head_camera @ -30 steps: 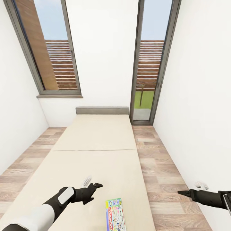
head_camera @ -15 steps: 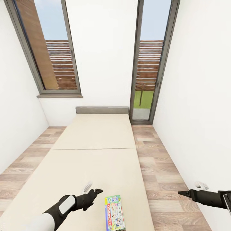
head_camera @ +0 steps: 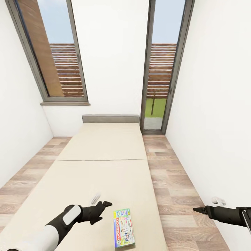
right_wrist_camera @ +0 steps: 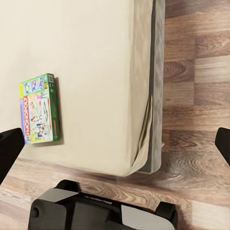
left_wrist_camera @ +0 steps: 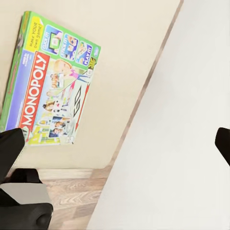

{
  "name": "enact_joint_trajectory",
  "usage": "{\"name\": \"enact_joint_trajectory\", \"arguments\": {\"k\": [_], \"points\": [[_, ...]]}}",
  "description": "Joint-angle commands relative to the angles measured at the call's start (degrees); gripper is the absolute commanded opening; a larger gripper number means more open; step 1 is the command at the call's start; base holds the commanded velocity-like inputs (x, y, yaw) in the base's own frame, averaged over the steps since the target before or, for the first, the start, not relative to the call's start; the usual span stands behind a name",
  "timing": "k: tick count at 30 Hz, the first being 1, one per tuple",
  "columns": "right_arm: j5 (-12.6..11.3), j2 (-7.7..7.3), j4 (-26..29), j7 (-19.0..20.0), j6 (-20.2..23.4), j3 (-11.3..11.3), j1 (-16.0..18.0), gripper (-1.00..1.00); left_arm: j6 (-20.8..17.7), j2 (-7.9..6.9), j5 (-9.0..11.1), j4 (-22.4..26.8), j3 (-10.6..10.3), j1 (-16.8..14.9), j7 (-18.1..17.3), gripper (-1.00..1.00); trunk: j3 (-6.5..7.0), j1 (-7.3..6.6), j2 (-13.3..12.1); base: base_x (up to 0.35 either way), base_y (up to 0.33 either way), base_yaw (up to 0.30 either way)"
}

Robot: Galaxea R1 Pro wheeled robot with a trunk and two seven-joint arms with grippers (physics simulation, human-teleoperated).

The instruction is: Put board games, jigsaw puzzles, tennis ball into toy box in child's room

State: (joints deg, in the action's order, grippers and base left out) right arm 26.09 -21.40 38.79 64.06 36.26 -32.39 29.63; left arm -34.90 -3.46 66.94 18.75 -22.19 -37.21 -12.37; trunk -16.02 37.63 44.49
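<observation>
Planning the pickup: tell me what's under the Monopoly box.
The Monopoly box lies flat on the bed's beige mattress, near its foot end. Whatever may sit directly beneath the box is covered by it.

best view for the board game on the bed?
Left wrist: the board game shows large, MONOPOLY lettering legible. The head view shows it small at the bed's near end; the right wrist view shows it small, whole.

The low bed with a plain beige mattress (head_camera: 104, 167) and grey frame stands on the light wood plank floor (head_camera: 174, 188). A flat green-edged Monopoly game box (head_camera: 123, 227) lies on the mattress near its foot, toward the right edge.
</observation>
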Motion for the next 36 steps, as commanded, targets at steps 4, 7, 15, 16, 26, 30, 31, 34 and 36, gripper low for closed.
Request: {"name": "enact_joint_trajectory", "arguments": {"k": [4,7,15,16,26,30,31,34,36], "points": [[0.5,0.05,0.1,0.3,0.5,-0.2,0.1,1.00,-0.2,0.02,0.1,-0.1,-0.2,-0.1,0.3,1.00,-0.80,0.90,1.7,0.000,0.000,0.000],[0.5,0.05,0.1,0.3,0.6,-0.2,0.1,1.00,-0.3,0.03,0.1,-0.2,-0.2,-0.1,0.3,1.00,-1.34,1.55,2.9,0.000,0.000,0.000],[0.5,0.05,0.1,0.3,0.6,-0.1,0.1,1.00,-0.3,-0.03,0.1,-0.3,-0.2,-0.1,0.4,1.00,-2.78,3.31,6.1,0.000,0.000,0.000],[0.5,0.05,0.1,0.3,0.6,-0.1,0.1,1.00,-0.3,-0.03,0.1,-0.4,-0.2,-0.1,0.4,1.00,-2.96,3.53,6.5,0.000,0.000,0.000],[0.5,0.05,0.1,0.3,0.6,-0.1,0.1,1.00,-0.3,0.02,0.1,-0.5,-0.2,-0.1,0.4,1.00,-4.75,5.73,10.5,0.000,0.000,0.000],[0.5,0.05,0.1,0.3,0.6,-0.1,0.1,1.00,-0.2,0.03,0.1,-0.5,-0.2,-0.1,0.6,1.00,-5.47,6.61,12.1,0.000,0.000,0.000],[0.5,0.05,0.1,0.3,0.6,-0.1,0.1,1.00,-0.2,0.05,0.1,-0.5,-0.2,-0.1,0.8,1.00,-5.65,6.83,12.5,0.000,0.000,0.000],[0.5,0.05,0.1,0.3,0.6,-0.1,0.1,1.00,-0.2,0.12,0.1,-0.5,-0.2,-0.1,1.8,1.00,-6.19,7.49,13.7,0.000,0.000,0.000],[0.5,0.05,0.1,0.3,0.6,-0.1,0.1,1.00,-0.2,0.16,0.2,-0.5,-0.2,-0.1,2.1,1.00,-6.55,7.92,14.5,0.000,0.000,0.000]]}}
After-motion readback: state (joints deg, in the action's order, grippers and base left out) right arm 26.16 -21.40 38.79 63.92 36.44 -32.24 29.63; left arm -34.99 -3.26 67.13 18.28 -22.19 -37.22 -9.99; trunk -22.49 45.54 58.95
